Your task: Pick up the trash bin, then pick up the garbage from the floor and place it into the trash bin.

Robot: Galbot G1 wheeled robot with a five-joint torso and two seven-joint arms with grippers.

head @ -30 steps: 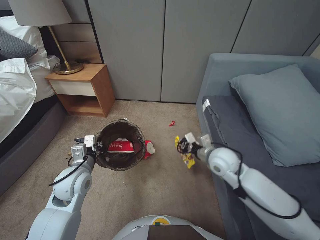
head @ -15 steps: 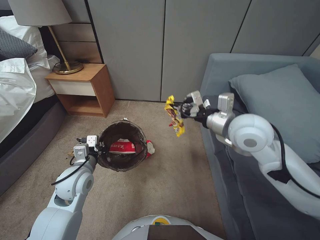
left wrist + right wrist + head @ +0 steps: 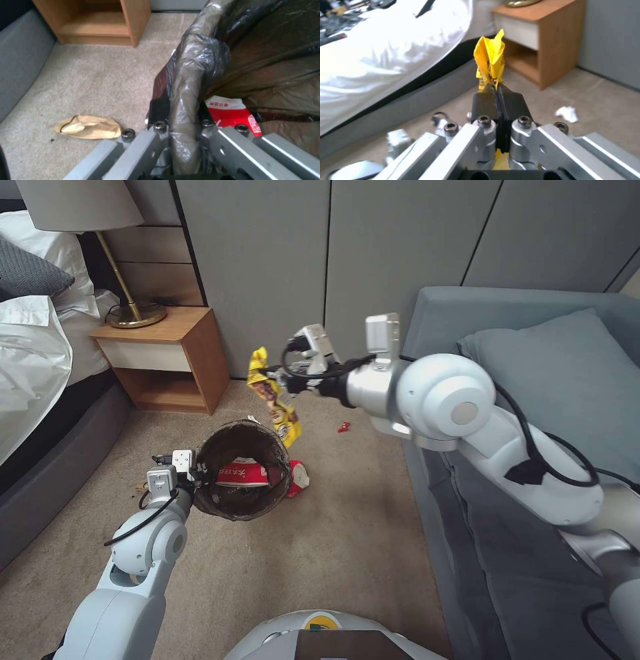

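The left gripper [image 3: 198,474] is pressed together on the rim of the one trash bin [image 3: 241,470], pinching the dark bag folded over that rim; in the left wrist view one finger [image 3: 159,112] sits outside the wall and the other inside, with the bag-wrapped rim [image 3: 186,82] between them. The bin hangs tilted from this grip, its mouth facing up and toward the camera. Inside it, just past the inner finger, lies one red and white wrapper [image 3: 241,473]. On the far side of the bin from the left gripper, one more red and white piece of garbage [image 3: 298,477] lies on the carpet [image 3: 333,540], touching the bin's outer wall. On the floor just beside the left gripper's outer finger lies one crumpled brown wrapper [image 3: 87,126].

The right gripper [image 3: 277,377] is raised above the bin's far rim, its two black pads [image 3: 511,101] closed flat on one yellow wrapper [image 3: 275,398]. The wrapper's long lower part dangles below the gripper, its tip over the bin's far edge; a short crumpled end [image 3: 490,58] sticks out past the fingertips. Beyond and below the right gripper, one scrap of white tissue [image 3: 567,113] lies on the carpet, and one small red scrap [image 3: 344,427] rests on the floor near the sofa [image 3: 467,447]. One wooden nightstand [image 3: 167,360] stands well beyond both grippers
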